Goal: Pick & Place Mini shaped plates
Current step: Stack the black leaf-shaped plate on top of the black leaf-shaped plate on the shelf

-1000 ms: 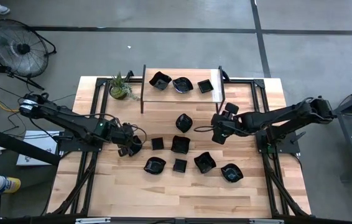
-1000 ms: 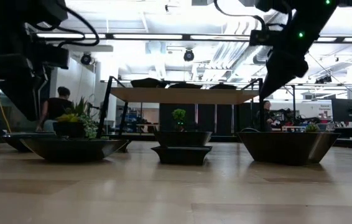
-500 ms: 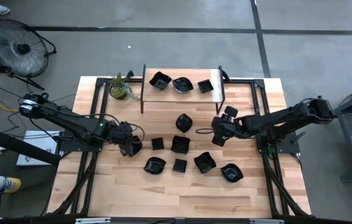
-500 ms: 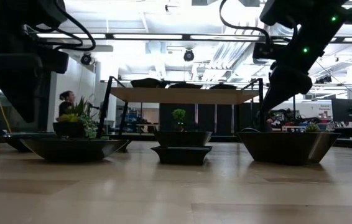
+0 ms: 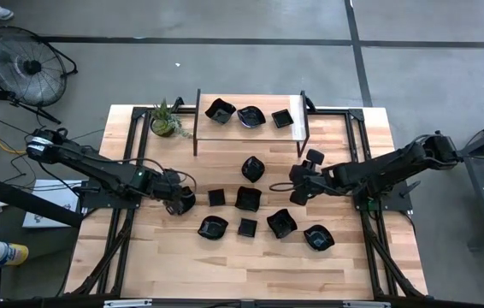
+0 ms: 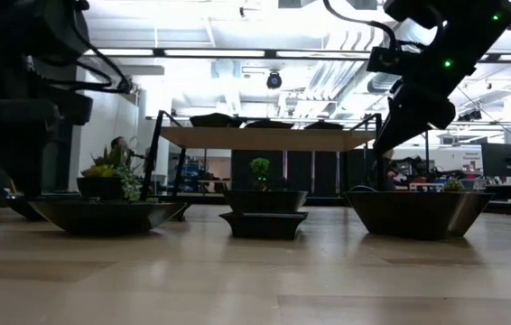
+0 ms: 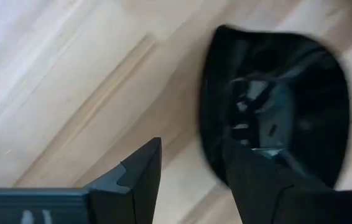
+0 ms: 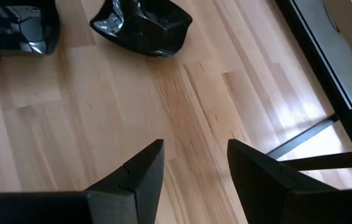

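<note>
The pale wooden plank table (image 5: 182, 265) carries a raised wooden shelf (image 5: 250, 128) holding three small glossy black dishes (image 5: 249, 115); more black dishes (image 5: 246, 198) lie scattered mid-table. The left gripper (image 5: 180, 203) hangs low over a rounded black dish (image 7: 288, 112), fingers spread, one finger inside its rim, not clamping. The right gripper (image 5: 297, 185) hovers parted above bare wood, empty.

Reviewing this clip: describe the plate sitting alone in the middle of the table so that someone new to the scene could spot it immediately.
Start at the raised shelf along the table's far edge, which carries three black plates. Just in front of it, on the bare wood, lies a lone mini plate, glossy black with a wavy, folded rim. Unlike the cluster of plates nearer the front, it has open table on every side.
</note>
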